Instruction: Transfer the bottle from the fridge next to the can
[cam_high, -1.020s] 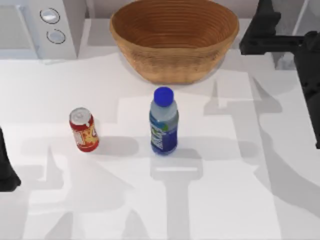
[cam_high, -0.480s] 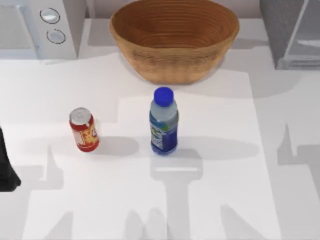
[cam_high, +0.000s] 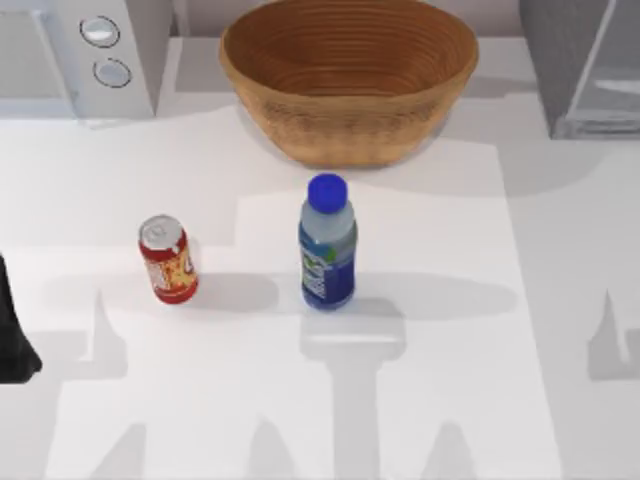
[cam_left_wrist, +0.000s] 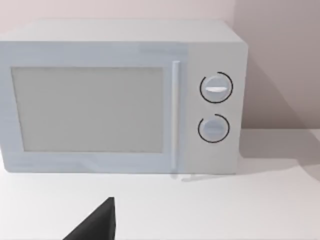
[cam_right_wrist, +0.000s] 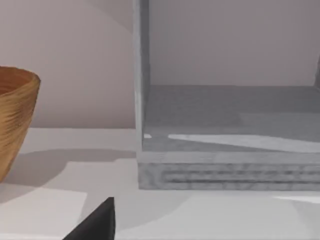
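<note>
We saw the bottle (cam_high: 327, 255) standing upright mid-table: clear plastic, round blue cap, blue label w/ a green-white mark. The can (cam_high: 168, 260) stood well to its left, short red cylinder, silver top, yellow-orange graphics, shorter than the bottle. The two were apart, not touching. Table (cam_high: 450, 400) was smooth white, crossed by grey shadows.

Behind the bottle sat a woven basket (cam_high: 348, 75), round, ribbed tan weave. Top-left corner held the white microwave (cam_high: 75, 55), boxy, two round knobs; the left wrist view faced its pale door panel (cam_left_wrist: 87, 109). Top-right corner held the fridge (cam_high: 580, 65), grey, boxy, w/ pale translucent door panel; the right wrist view looked into its open grey cavity (cam_right_wrist: 230, 117), speckled floor edge, smooth walls.

Our left arm (cam_high: 15, 340) was a dark shape at the table's left edge, parked. We couldn't tell the state of either claw; each wrist view gave just a dark fingertip (cam_left_wrist: 95, 225) (cam_right_wrist: 95, 225).

Vs 1 s ago: the right arm's black mass at the top-right had gone from the top view, and the shadows on the table's right side had shifted. Bottle, can, basket hadn't moved.
</note>
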